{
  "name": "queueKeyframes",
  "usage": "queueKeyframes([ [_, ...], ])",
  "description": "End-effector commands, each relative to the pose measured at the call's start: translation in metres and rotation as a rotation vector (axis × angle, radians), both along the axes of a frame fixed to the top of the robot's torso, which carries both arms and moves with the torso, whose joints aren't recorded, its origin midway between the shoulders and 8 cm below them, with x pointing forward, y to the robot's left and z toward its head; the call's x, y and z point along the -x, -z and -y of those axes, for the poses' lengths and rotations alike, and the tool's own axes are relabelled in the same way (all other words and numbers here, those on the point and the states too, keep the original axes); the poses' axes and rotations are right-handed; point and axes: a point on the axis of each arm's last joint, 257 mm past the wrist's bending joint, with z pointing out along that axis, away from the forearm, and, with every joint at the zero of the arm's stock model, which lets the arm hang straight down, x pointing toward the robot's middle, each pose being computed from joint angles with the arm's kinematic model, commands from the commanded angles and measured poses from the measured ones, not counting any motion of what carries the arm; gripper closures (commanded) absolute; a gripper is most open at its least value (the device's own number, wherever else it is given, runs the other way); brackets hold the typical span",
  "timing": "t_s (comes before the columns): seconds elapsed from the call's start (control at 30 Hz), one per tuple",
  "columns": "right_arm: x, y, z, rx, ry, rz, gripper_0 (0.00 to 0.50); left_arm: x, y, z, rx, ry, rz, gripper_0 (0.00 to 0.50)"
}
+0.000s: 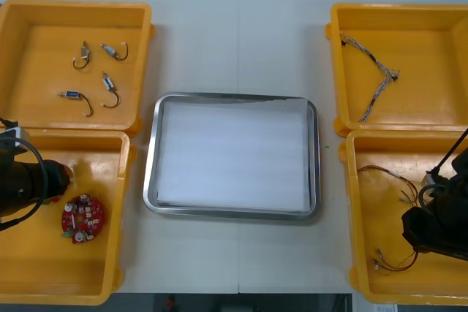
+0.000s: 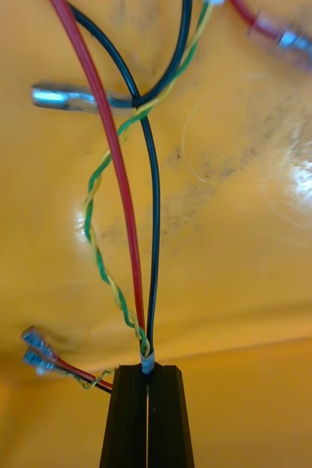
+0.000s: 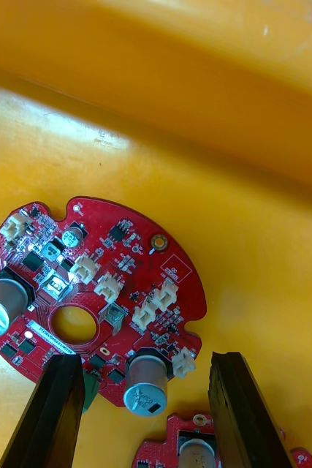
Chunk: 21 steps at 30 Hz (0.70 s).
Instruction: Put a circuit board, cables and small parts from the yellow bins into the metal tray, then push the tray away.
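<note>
On your left, the left hand [image 3: 145,363] stands wide open over the red circuit board [image 3: 119,256] in the near left yellow bin [image 1: 44,268]. The metal tray [image 1: 151,166] lies in the middle of the worktop [image 1: 241,34]. On your right, the right hand [image 2: 148,369] is closed, pinching the red and yellow cable [image 2: 120,190] in the near right yellow bin [image 1: 380,147].

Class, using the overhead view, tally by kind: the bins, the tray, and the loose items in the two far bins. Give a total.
Yellow bins: 4
Metal tray: 1
Small metal parts: 4
Blue and white twisted cable: 1
Total: 10
</note>
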Motion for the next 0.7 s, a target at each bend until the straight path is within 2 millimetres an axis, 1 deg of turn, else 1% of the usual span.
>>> queueKeyframes([
  [0.03, -0.017, -0.037, -0.007, -0.009, -0.014, 0.086, 0.500, 0.001, 0.004, 0.016, 0.026, 0.005, -0.002, 0.003],
  [0.17, -0.020, -0.059, -0.008, 0.004, -0.043, 0.127, 0.500, 0.002, 0.005, 0.018, 0.020, 0.019, -0.006, 0.002],
  [0.27, -0.030, -0.078, -0.012, 0.005, -0.067, 0.194, 0.500, 0.002, 0.006, 0.020, 0.017, 0.030, -0.008, 0.002],
  [0.3, -0.032, -0.082, -0.013, 0.004, -0.069, 0.205, 0.500, 0.002, 0.006, 0.020, 0.017, 0.032, -0.007, 0.002],
  [0.43, -0.042, -0.106, -0.014, 0.015, -0.096, 0.285, 0.500, 0.000, 0.004, 0.021, 0.008, 0.045, 0.000, 0.003],
  [0.57, -0.047, -0.125, -0.015, 0.038, -0.135, 0.343, 0.500, -0.004, 0.001, 0.017, -0.021, 0.060, 0.016, 0.005],
  [0.7, -0.051, -0.140, -0.014, 0.072, -0.177, 0.381, 0.500, -0.006, 0.000, 0.015, -0.049, 0.080, 0.025, 0.004],
])
